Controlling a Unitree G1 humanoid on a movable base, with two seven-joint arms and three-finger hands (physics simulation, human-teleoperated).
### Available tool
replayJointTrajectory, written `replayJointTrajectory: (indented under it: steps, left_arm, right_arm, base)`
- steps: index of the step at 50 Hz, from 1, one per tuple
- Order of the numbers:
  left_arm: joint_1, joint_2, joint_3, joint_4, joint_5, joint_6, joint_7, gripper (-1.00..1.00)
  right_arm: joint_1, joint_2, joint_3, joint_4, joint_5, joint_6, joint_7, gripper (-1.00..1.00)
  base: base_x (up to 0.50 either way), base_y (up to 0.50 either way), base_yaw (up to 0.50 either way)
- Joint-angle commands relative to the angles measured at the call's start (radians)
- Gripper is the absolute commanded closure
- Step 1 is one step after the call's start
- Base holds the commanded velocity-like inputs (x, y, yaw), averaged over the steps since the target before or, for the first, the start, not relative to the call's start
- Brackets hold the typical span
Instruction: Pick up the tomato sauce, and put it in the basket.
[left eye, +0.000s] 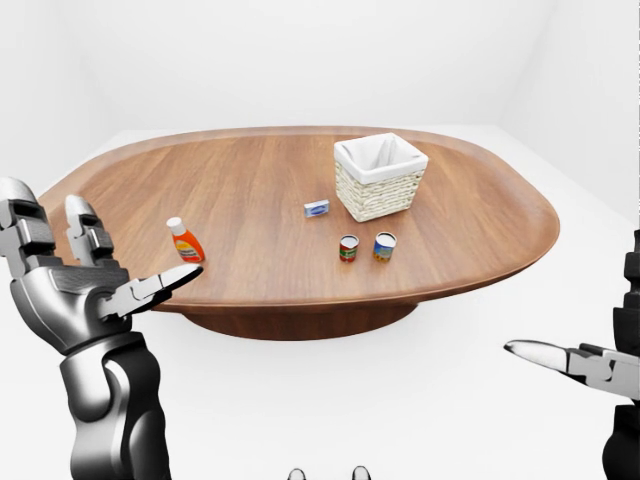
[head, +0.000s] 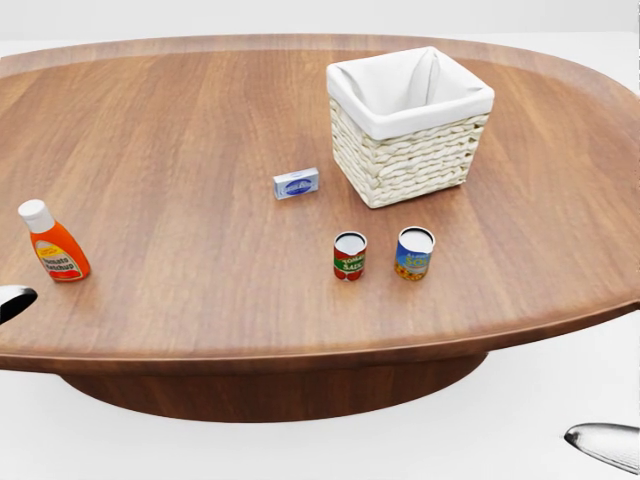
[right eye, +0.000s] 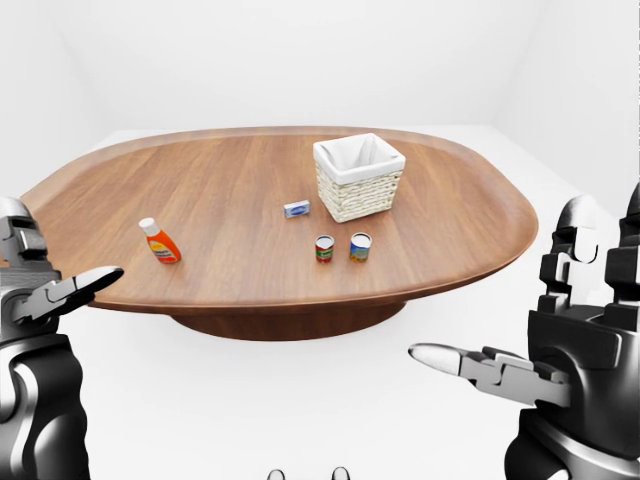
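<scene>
The tomato sauce (head: 350, 256) is a small red-and-green can standing upright on the oval wooden table (head: 180, 130), near its lower edge in the head view. Above and to the right of it stands the woven basket (head: 408, 125) with a white liner, nothing visible inside. My left hand (left eye: 120, 252) is open, held off the table's left side. My right hand (right eye: 500, 290) is open too, low at the right and well short of the table. Only a fingertip (head: 12, 301) of the left hand and one of the right show in the head view.
A blue-and-yellow can (head: 414, 253) stands just right of the tomato sauce. A small blue-and-white box (head: 296, 184) lies left of the basket. An orange ketchup bottle (head: 55, 243) with a white cap stands near the table's left edge. White floor surrounds the table.
</scene>
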Motion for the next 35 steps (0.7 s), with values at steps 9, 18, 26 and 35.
replayJointTrajectory:
  steps: [9,18,26,35]
  left_arm:
    - [-0.005,0.003,0.000,0.004,-0.004,0.000,0.005,-1.00]
    - [-0.002,0.000,-0.003,0.007,0.001,0.000,0.002,-1.00]
    - [-0.001,-0.001,-0.008,0.020,0.009,0.000,-0.003,-1.00]
    - [-0.004,0.000,-0.007,0.021,0.009,0.000,-0.002,-1.00]
  right_arm:
    - [0.011,-0.023,-0.003,-0.011,0.032,0.000,-0.008,-1.00]
    - [0.012,-0.019,0.001,-0.011,0.029,0.000,-0.001,-1.00]
    - [0.012,-0.011,0.004,-0.011,0.022,0.000,0.008,-1.00]
    - [0.009,-0.003,0.004,-0.011,0.019,0.000,0.019,-1.00]
  base:
    - [0.00,-0.44,0.00]
    - [0.00,-0.45,0.00]
    - [0.00,-0.45,0.00]
    - [0.00,-0.45,0.00]
